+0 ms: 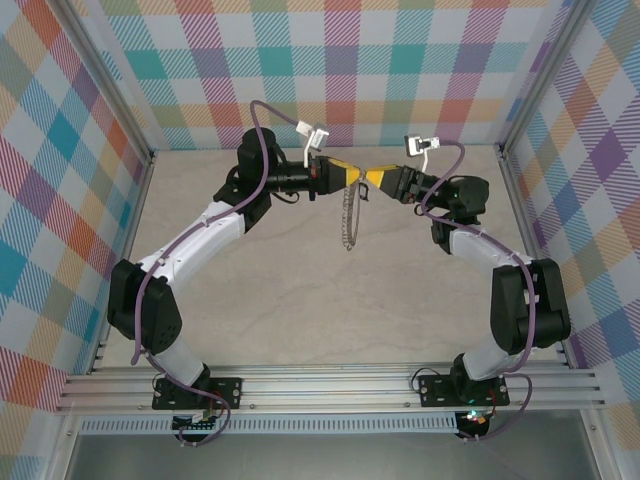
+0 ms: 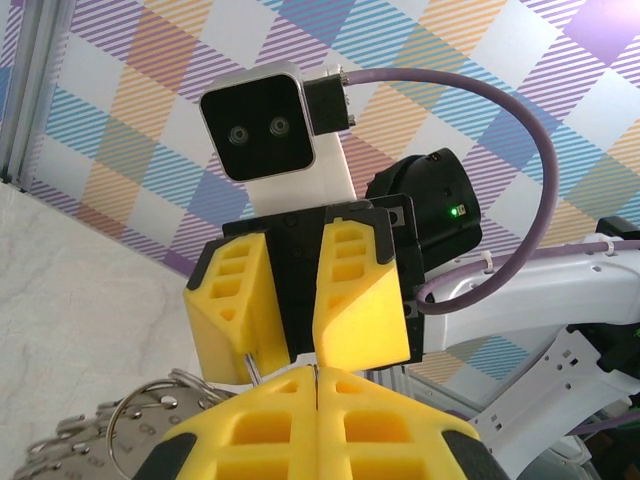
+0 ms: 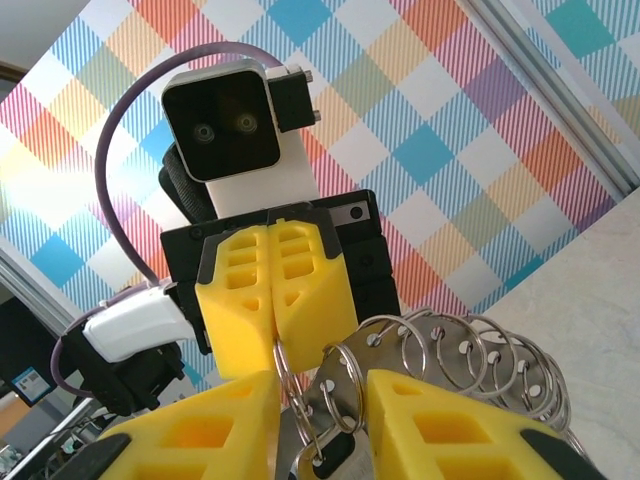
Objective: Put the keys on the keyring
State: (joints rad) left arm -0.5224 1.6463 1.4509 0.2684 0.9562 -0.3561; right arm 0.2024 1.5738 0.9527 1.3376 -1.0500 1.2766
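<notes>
My left gripper (image 1: pixel 345 177) and right gripper (image 1: pixel 372 179) meet tip to tip above the far middle of the table. The left gripper (image 3: pixel 272 340) is shut on a thin silver keyring (image 3: pixel 283 371), and a sliver of metal shows in the seam between its own fingers (image 2: pixel 318 370). The right gripper (image 3: pixel 322 385) has its jaws apart around that ring, another ring and a small key (image 3: pixel 335 455) with a black head. I cannot tell whether its pads touch them. From the left wrist view the right gripper (image 2: pixel 290 358) shows a narrow gap.
A string of linked rings and metal tags (image 1: pixel 348 225) hangs from the grippers toward the table, trailing right in the right wrist view (image 3: pixel 480 345). Checked walls and aluminium posts (image 1: pixel 505 150) enclose the beige table (image 1: pixel 300 290).
</notes>
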